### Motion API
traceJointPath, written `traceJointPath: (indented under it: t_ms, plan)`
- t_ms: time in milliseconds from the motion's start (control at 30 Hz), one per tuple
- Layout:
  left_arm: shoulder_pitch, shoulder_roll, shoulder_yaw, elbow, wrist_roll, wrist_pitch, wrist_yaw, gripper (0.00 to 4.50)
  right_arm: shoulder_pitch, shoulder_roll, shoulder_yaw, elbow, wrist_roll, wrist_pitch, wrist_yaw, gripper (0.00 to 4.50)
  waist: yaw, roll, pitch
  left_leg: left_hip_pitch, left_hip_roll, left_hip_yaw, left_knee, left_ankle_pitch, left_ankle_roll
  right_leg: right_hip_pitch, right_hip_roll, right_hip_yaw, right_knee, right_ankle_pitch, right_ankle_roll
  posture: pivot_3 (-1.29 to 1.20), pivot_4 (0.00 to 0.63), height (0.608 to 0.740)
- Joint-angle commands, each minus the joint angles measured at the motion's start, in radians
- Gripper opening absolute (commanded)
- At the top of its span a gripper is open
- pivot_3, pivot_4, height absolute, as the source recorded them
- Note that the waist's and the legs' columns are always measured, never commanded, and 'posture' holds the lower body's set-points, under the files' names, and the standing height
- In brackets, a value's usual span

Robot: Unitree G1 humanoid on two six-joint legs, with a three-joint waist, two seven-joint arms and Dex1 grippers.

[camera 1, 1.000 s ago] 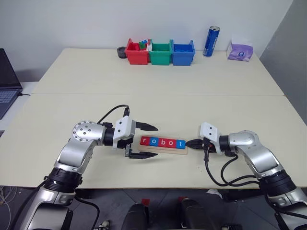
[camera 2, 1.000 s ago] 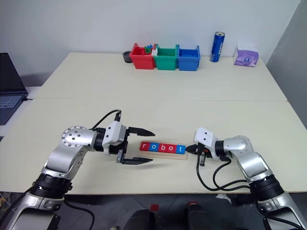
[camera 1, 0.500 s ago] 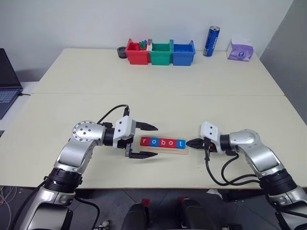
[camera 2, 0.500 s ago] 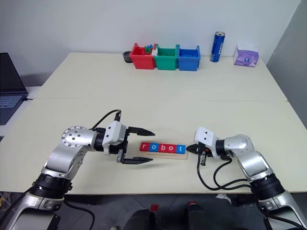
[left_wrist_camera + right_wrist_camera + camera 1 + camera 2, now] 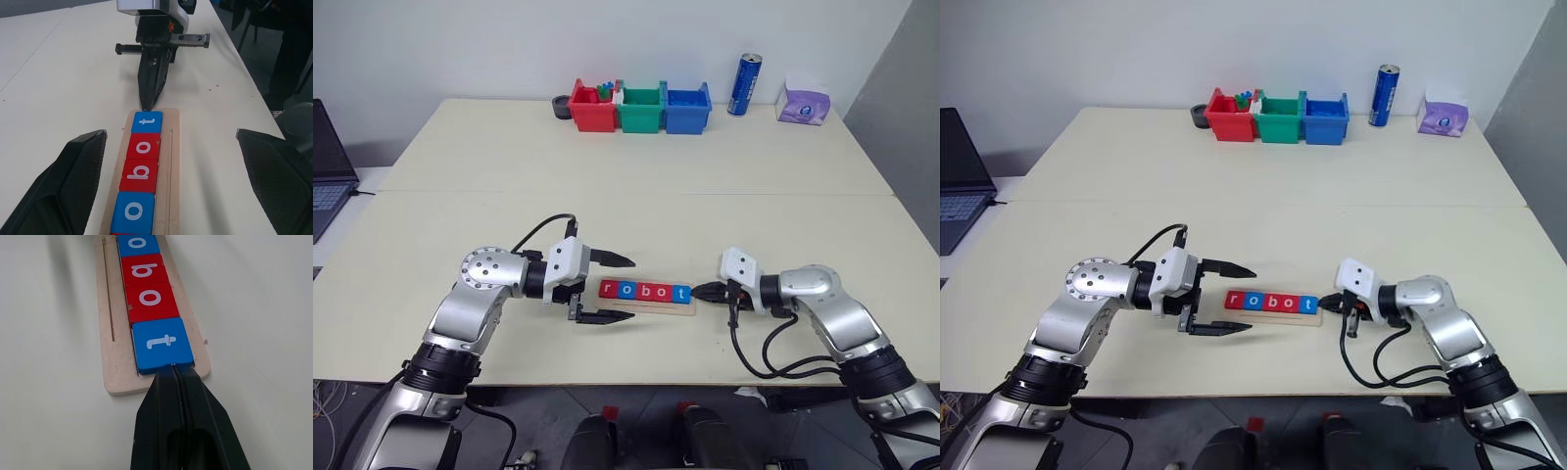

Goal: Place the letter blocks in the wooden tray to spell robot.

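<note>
Five letter blocks (image 5: 644,291) lie in a row in the wooden tray (image 5: 173,147) near the table's front edge and read r, o, b, o, t. The end blocks are a red r (image 5: 609,289) and a blue t (image 5: 160,343). My left gripper (image 5: 633,290) is open, one finger on each side of the tray's left end, touching nothing. My right gripper (image 5: 174,371) is shut with nothing in it. Its tip rests against the outer edge of the t block at the tray's right end.
Red (image 5: 593,108), green (image 5: 640,110) and blue (image 5: 687,109) bins stand at the table's far edge, with a blue can (image 5: 745,84) and a purple tissue pack (image 5: 803,102) to their right. A laptop (image 5: 328,166) sits off the left side.
</note>
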Motion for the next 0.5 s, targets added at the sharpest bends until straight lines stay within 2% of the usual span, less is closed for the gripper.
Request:
traceJointPath:
  t_ms: [33,267,500]
  plan:
    - [0.005,0.014,0.012,-0.032,-0.007,-0.004,0.0,4.5,-0.019,0.006,0.003,-0.013,0.004,-0.017,0.001,0.03,0.0,0.0,0.0,0.0,0.0,0.0,0.0,0.0,0.0,0.0,0.0,0.0,0.0,0.0,0.0,0.0,0.15,0.74]
    - [0.009,0.016,0.013,-0.033,-0.007,-0.006,0.002,4.5,-0.026,0.009,-0.003,-0.012,0.005,-0.016,0.006,0.03,0.0,0.0,0.0,0.0,0.0,0.0,0.0,0.0,0.0,0.0,0.0,0.0,0.0,0.0,0.0,0.0,0.15,0.74]
    - [0.029,0.049,0.035,-0.009,-0.006,-0.02,-0.009,4.5,-0.002,-0.052,-0.049,-0.105,0.054,0.045,0.032,0.03,0.0,0.0,0.0,0.0,0.0,0.0,0.0,0.0,0.0,0.0,0.0,0.0,0.0,0.0,0.0,0.0,0.15,0.74]
